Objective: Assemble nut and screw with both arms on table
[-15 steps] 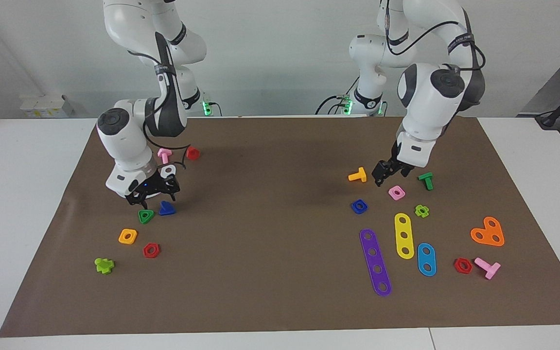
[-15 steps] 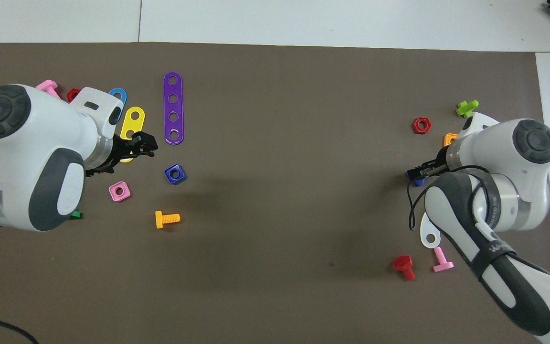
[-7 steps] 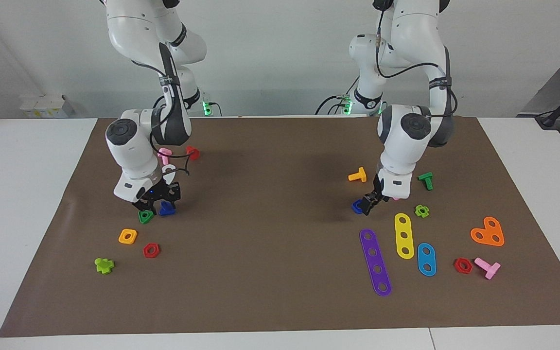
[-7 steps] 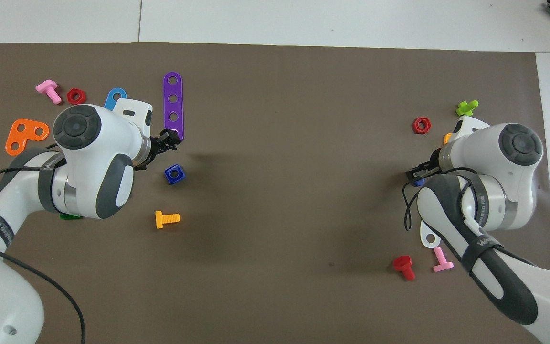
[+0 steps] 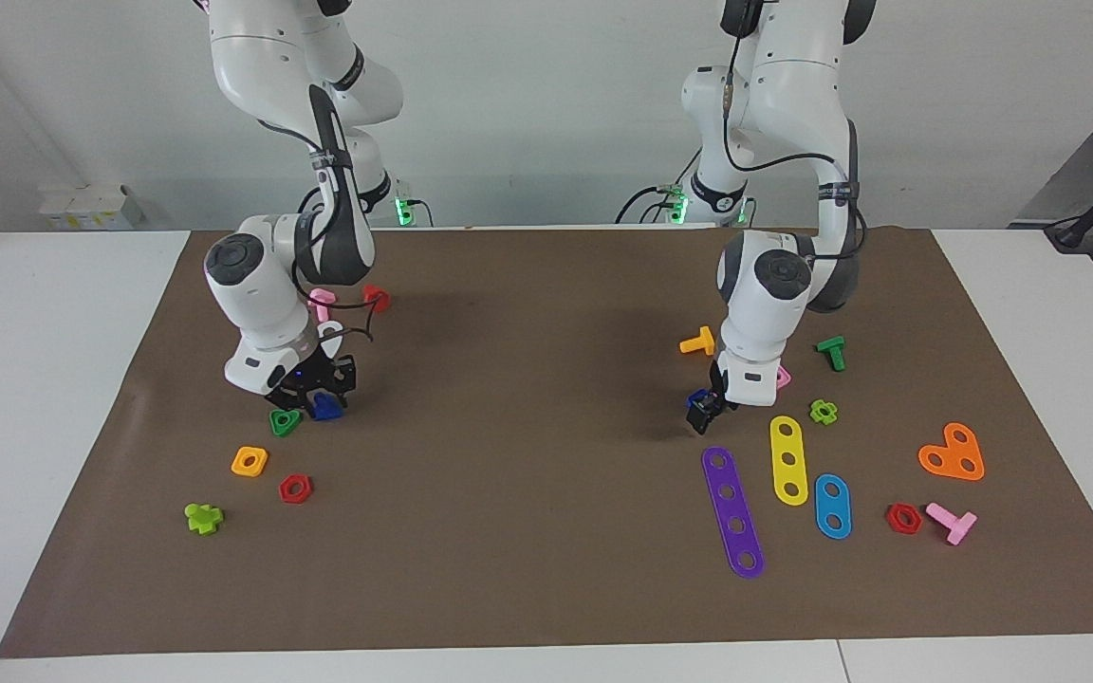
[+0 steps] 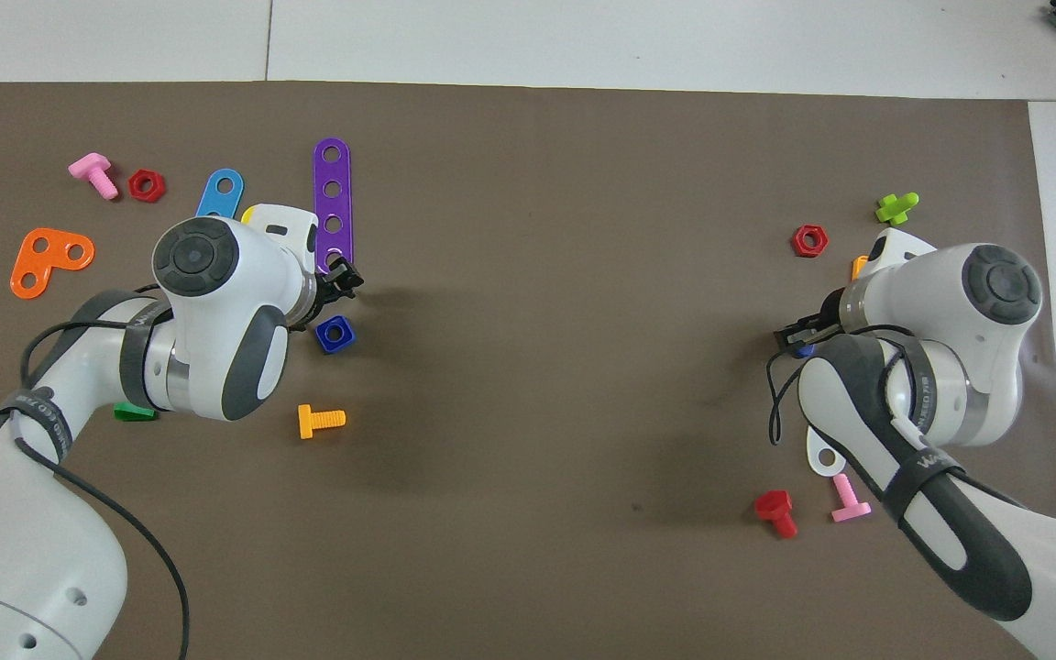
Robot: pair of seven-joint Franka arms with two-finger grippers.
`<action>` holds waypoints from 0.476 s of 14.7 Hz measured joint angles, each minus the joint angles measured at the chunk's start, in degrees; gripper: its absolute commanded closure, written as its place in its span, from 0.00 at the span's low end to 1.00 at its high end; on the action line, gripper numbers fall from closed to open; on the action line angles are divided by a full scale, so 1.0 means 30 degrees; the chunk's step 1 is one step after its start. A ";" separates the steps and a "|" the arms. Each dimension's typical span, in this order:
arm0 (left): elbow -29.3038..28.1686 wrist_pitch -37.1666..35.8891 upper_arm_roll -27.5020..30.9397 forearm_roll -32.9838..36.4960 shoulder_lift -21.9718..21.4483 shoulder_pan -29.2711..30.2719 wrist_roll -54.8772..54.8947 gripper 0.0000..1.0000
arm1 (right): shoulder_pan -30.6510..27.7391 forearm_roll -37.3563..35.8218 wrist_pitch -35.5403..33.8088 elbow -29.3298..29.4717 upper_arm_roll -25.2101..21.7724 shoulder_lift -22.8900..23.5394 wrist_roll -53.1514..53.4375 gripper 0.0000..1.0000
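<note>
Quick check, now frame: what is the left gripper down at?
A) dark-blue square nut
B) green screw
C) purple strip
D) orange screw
A: in the facing view the left gripper is low on the mat at the dark-blue square nut, while the orange screw, purple strip and green screw lie apart from it.

Right gripper (image 5: 319,387) low over screw (image 5: 325,409), left gripper (image 5: 704,410) at nut (image 5: 697,399)
</note>
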 measured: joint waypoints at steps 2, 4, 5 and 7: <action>-0.0182 -0.0007 0.0003 0.0000 0.0006 -0.0170 0.0000 0.20 | -0.0062 0.0007 0.0028 -0.0029 -0.0041 0.0000 -0.0534 0.56; -0.0274 -0.0099 -0.0006 0.0000 0.0006 -0.0296 0.0000 0.21 | -0.0076 0.0007 0.0043 -0.0039 -0.0048 0.0000 -0.0674 0.60; -0.0289 -0.0291 0.0006 0.0000 0.0006 -0.0382 0.0000 0.22 | -0.0075 0.0007 0.0047 -0.0040 -0.0047 0.0000 -0.0688 0.60; -0.0254 -0.0959 0.0007 0.0201 -0.0005 -0.0531 0.0004 0.23 | -0.0075 0.0008 0.0050 -0.0046 -0.0048 0.0000 -0.0699 0.60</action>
